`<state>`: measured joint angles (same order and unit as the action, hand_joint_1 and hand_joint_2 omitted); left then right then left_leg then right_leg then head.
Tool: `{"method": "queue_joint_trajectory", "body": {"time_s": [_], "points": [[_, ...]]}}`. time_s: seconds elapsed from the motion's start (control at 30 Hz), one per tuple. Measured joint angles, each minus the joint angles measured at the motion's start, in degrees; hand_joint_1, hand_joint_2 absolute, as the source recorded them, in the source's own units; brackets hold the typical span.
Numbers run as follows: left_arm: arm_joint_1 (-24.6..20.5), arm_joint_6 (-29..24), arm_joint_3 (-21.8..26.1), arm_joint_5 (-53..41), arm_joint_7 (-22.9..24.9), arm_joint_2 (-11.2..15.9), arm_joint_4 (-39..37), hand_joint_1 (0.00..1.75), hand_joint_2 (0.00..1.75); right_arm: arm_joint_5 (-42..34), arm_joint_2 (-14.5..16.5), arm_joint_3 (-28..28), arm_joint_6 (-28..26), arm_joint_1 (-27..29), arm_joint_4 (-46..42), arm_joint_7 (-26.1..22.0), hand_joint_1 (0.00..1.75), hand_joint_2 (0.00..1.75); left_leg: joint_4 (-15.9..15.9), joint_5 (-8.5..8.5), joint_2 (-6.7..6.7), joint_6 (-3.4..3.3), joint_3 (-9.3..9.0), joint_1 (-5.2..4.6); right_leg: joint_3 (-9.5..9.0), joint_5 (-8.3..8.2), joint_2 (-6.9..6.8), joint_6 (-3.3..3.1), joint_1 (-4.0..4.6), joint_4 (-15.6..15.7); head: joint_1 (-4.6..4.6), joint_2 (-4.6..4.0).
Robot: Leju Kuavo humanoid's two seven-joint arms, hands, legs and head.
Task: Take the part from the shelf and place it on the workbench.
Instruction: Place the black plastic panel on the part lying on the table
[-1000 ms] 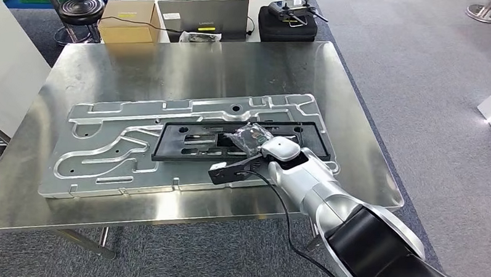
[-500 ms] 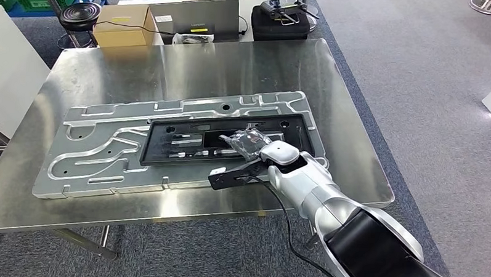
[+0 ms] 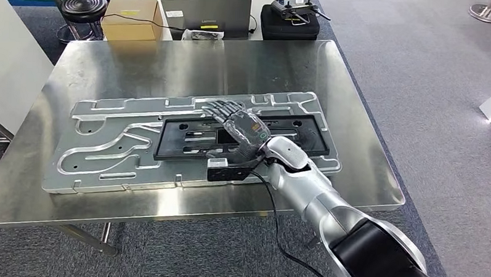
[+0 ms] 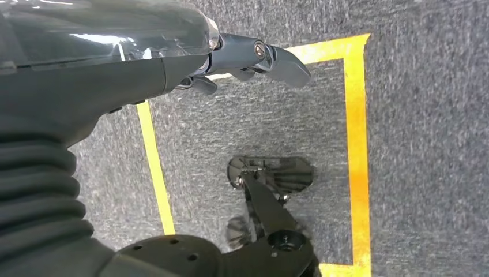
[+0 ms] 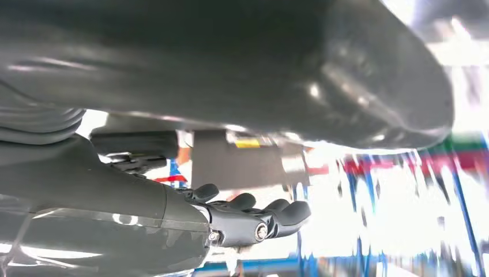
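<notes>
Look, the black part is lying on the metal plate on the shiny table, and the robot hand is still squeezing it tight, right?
Not quite. The black part does lie on the metal plate on the shiny table, but the right robot hand is not squeezing it. The head view shows that hand open above the part, fingers spread flat and holding nothing.

Black part (image 3: 187, 136) on the metal plate (image 3: 107, 146), atop the workbench (image 3: 172, 62).
</notes>
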<state>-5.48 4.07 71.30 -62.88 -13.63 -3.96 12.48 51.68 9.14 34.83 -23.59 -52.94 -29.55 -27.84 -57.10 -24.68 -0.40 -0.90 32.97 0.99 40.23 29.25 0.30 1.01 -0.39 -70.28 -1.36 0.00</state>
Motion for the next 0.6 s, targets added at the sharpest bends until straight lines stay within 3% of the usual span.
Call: {"method": "queue_joint_trajectory", "body": {"time_s": [0.07,0.1,0.13,0.27,0.33,0.4,0.43,0.47,0.5,0.6], "points": [[0.1,0.0,0.0,0.4,0.2,0.0,0.0,0.0,0.0,-5.6,-1.8,-2.9,-0.3,2.7,-7.2,-2.8,0.0,0.0,-0.1,-0.26,-0.13,0.26,-0.18,-0.14,-3.76,-3.72,-0.05,-0.57,0.22,8.2,0.0,0.0],[0.1,-0.1,0.0,0.6,0.4,-0.1,0.0,0.0,0.0,-8.4,-2.8,-4.5,-0.5,3.9,-10.9,-4.0,0.0,0.0,-0.1,-0.37,-0.16,0.46,-0.2,-0.23,-4.98,-4.58,-0.07,-0.8,0.37,10.9,0.0,0.0],[0.1,-0.2,0.0,0.9,0.5,-0.1,0.0,0.0,0.0,-10.8,-3.7,-5.8,-0.8,5.4,-14.2,-4.8,0.0,0.0,-0.1,-0.46,-0.18,0.69,-0.19,-0.3,-5.69,-4.88,-0.08,-0.99,0.52,12.5,0.0,0.0],[0.3,-0.4,0.8,2.7,0.8,-0.2,0.0,0.0,0.0,-16.9,-8.6,-12.2,-4.3,12.7,-28.6,-7.7,0.0,0.0,-0.4,-1.09,-0.25,1.66,-0.19,-0.26,-6.13,-4.8,-0.25,-1.83,0.43,13.2,-0.01,0.0],[0.5,-0.5,1.4,3.7,0.7,-0.3,0.0,0.0,0.0,-17.3,-10.9,-16.4,-6.2,17.3,-35.9,-8.3,0.0,0.0,-4.5,-3.71,-0.1,2.08,1.36,-0.19,-6.57,-4.86,-0.44,-2.36,0.07,13.7,-0.02,0.0],[0.6,-0.5,2.1,4.2,0.6,-0.4,0.0,0.0,0.0,-17.0,-13.0,-20.4,-6.6,22.0,-42.1,-8.9,0.0,0.0,-12.2,-7.35,0.02,2.41,4.76,-0.09,-6.72,-4.7,-0.59,-2.63,0.14,13.7,-0.02,0.0],[0.8,-0.5,2.4,4.4,0.6,-0.4,0.0,0.0,0.0,-16.9,-13.8,-22.2,-6.4,23.9,-44.5,-9.1,0.0,0.0,-15.3,-8.33,0.04,2.53,6.25,-0.05,-6.73,-4.63,-0.6,-2.67,0.18,13.6,-0.02,0.0],[0.9,-0.5,2.6,4.4,0.5,-0.4,0.0,0.0,0.0,-16.7,-14.4,-23.7,-6.2,25.4,-46.6,-9.2,0.0,0.0,-16.5,-8.26,0.05,2.56,6.91,-0.05,-6.72,-4.56,-0.52,-2.65,0.21,13.5,-0.02,0.0],[0.9,-0.5,2.7,4.4,0.5,-0.4,0.0,0.0,0.0,-16.6,-14.8,-24.9,-6.0,26.4,-48.2,-9.2,0.0,0.0,-15.5,-7.08,0.05,2.49,6.48,-0.04,-6.75,-4.48,-0.34,-2.58,0.21,13.5,-0.02,0.0],[0.7,-0.5,2.9,4.5,0.4,-0.4,0.0,0.0,0.0,-15.6,-15.3,-27.0,-6.4,27.7,-51.3,-9.2,0.0,0.0,-4.5,-1.89,0.06,1.65,1.21,-0.23,-7.01,-4.23,0.17,-2.12,0.26,13.2,-0.02,0.0]]}}
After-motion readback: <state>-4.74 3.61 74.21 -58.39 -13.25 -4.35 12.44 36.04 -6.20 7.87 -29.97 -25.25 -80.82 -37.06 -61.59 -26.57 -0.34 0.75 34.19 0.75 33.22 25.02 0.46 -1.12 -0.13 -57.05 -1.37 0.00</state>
